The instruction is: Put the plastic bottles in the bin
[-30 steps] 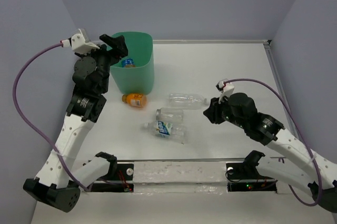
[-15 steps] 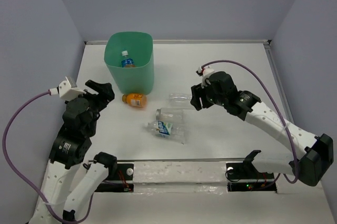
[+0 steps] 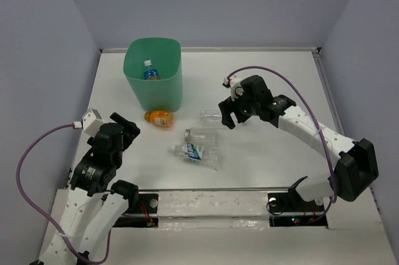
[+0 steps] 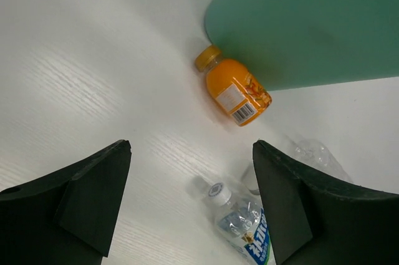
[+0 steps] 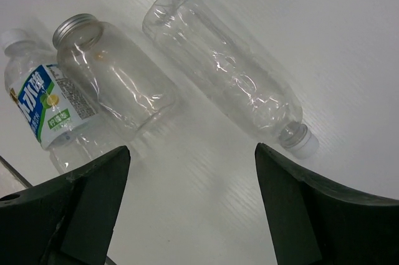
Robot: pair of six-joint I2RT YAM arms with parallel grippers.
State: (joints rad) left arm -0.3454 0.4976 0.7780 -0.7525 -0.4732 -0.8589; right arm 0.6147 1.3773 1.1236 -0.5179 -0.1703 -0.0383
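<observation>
Your right end effector [image 5: 191,150], released, hovers by the long clear bottle [image 5: 224,78] (its white cap [image 5: 300,140] points to 4 o'clock). Your left end effector [image 4: 191,145], also released, sees the orange bottle [image 4: 234,92] just beside the bin [image 4: 312,22], at its 6 o'clock. Only the overhead view shows a blue-labelled bottle [image 3: 150,73] inside.

We saw the mint-green bin [image 3: 156,95] standing upright and open, with one blue-labelled bottle [image 3: 149,73], white-capped, lying inside. An orange bottle [image 3: 158,118] with a yellow cap lay on its side just beside the bin's near base. Farther from the bin, to its near right, lay three more. Of these, a long clear bottle [image 5: 224,81] with a white cap was closest to the bin. Then came a wide-mouthed clear bottle [image 5: 115,78], silver-capped, and farthest out a blue-and-white-labelled bottle [image 5: 47,112].
</observation>
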